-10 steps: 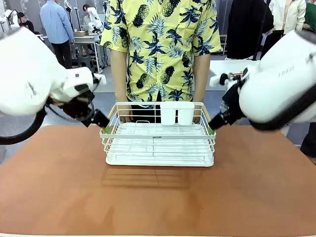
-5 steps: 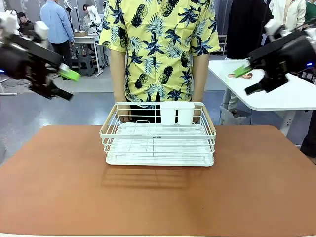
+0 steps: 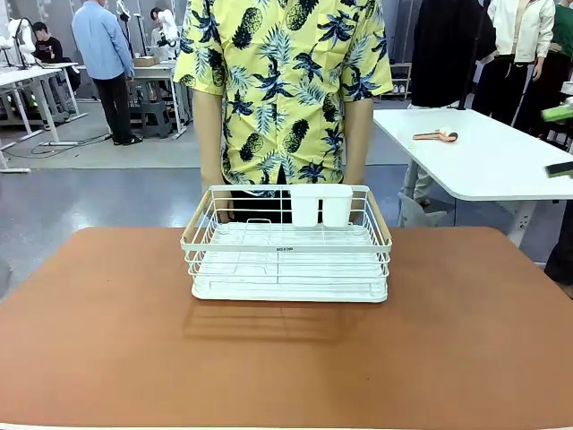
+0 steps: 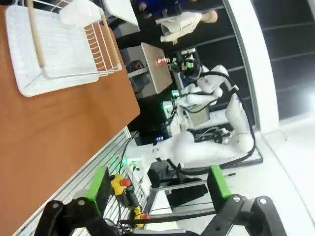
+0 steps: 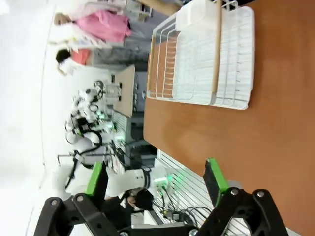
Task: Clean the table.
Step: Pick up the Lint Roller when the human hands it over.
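**A:** Table (image 3: 107, 358) holds one white rack (image 3: 286, 260), centred in the far half, long axis left-right. Fingers?

**B:** My left gripper (image 4: 158, 183) and right gripper (image 5: 155, 178) are both spread and empty, out at opposite sides. Rack is well apart from both, neither clearly nearer.

Lab or workshop hall, not a home. Upper left of front view: white workbenches (image 3: 27, 76) w/ metal legs, person in blue shirt (image 3: 103, 45) standing by them, cable (image 3: 63, 146) on bare grey floor (image 3: 89, 193). Right: another white bench (image 3: 483, 157) w/ a hand tool (image 3: 436, 135). Foreground: brown table (image 3: 286, 358) w/ wire rack (image 3: 286, 260).
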